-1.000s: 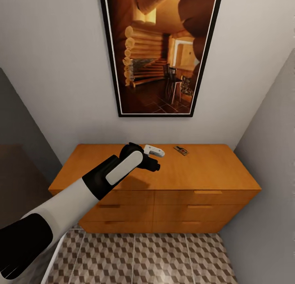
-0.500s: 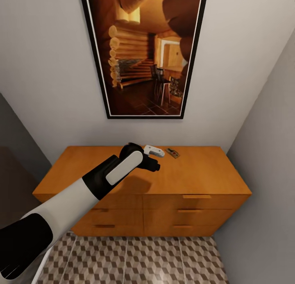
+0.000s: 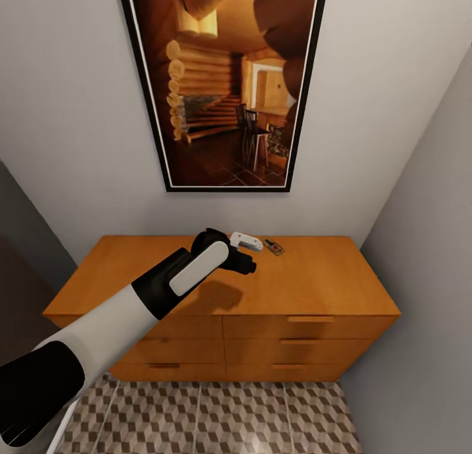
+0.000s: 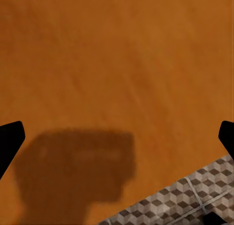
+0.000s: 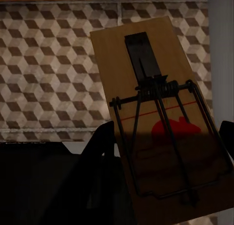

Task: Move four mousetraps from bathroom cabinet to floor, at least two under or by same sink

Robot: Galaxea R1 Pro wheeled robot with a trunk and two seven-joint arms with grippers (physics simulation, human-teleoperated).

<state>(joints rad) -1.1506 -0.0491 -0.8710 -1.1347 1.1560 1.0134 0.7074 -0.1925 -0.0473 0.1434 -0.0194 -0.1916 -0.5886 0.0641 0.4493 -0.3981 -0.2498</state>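
The orange-brown cabinet [image 3: 314,277] stands against the wall under a framed picture. One mousetrap [image 3: 274,247] lies on its top near the back, just right of my left gripper [image 3: 241,256]. In the left wrist view that gripper [image 4: 117,137] hovers open over the bare cabinet top [image 4: 117,64], its black fingertips [image 4: 9,137] far apart with nothing between them. In the right wrist view my right gripper [image 5: 165,152] is shut on a second mousetrap [image 5: 156,113], a tan board with a black wire spring and a red spot, held above the cube-patterned bathroom floor [image 5: 48,64].
A tall framed picture [image 3: 223,80] of a log interior hangs above the cabinet. Grey walls close in on both sides, the right wall [image 3: 432,244] close to the cabinet's end. Patterned floor tiles [image 3: 216,415] run in front of the drawers.
The whole head view has shifted, so the cabinet and picture sit further left; the camera moved. In the picture, the mousetrap on top now lies closer to my left gripper.
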